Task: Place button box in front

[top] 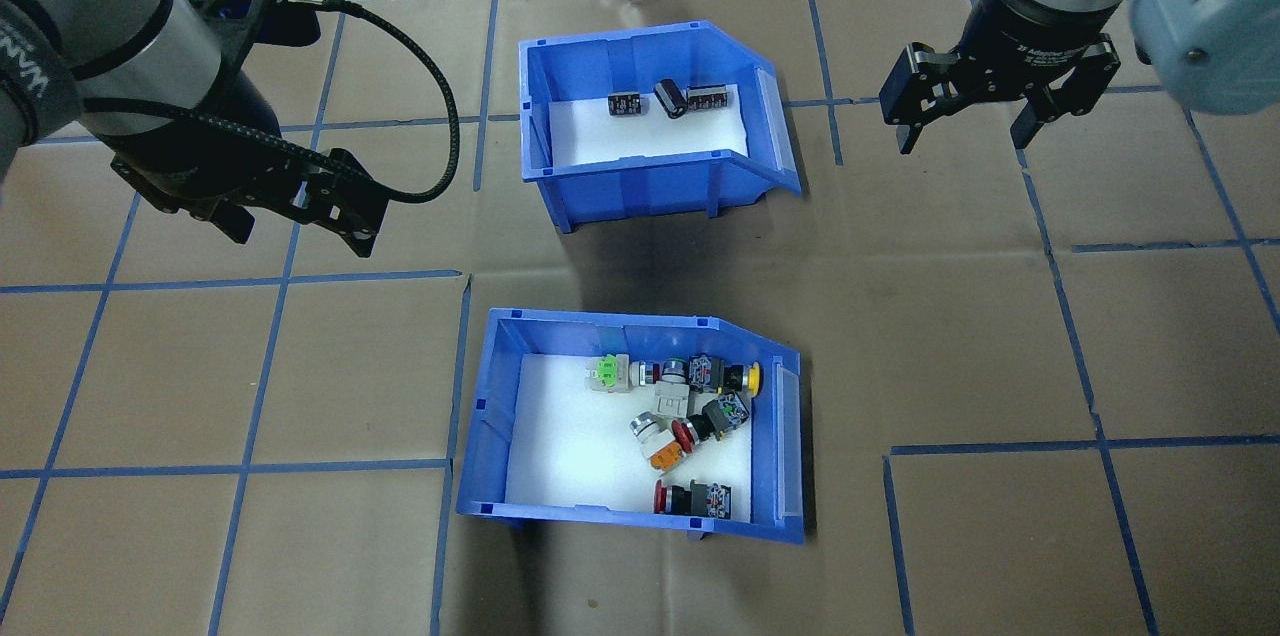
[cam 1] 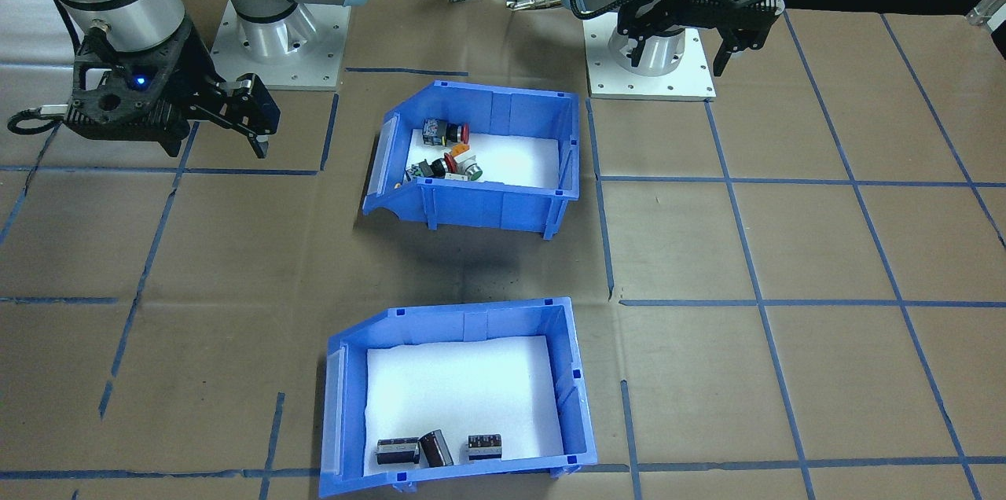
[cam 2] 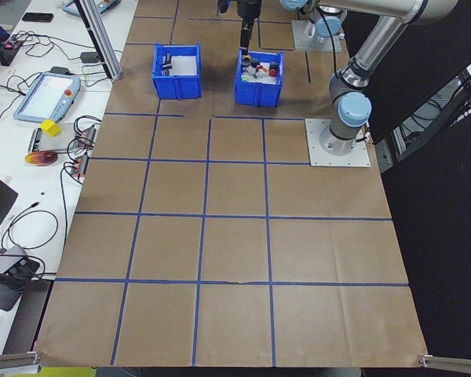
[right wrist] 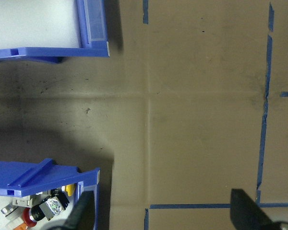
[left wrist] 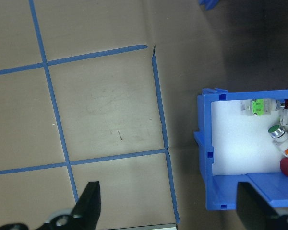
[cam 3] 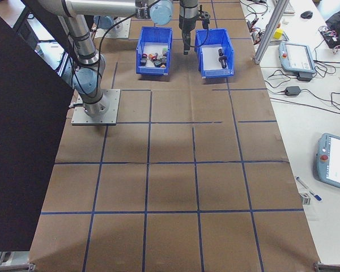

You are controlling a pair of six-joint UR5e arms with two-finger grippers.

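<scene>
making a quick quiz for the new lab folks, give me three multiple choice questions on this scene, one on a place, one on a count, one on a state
1. Seen from overhead, where is the button box compared with the other blue bin?
A. nearer the robot
B. farther from the robot
C. stacked on top of it

2. How many dark parts lie in the other blue bin?
A. one
B. three
C. six

3. What are the left tool and the right tool doing?
A. both clamped on a bin
B. one holds a button
C. both open, holding nothing

Answers: 1 A, the overhead view puts the button box at the near edge, below the other bin. 2 B, three dark parts sit in a row on the white liner. 3 C, both tools hang above bare table with fingers spread.
</scene>
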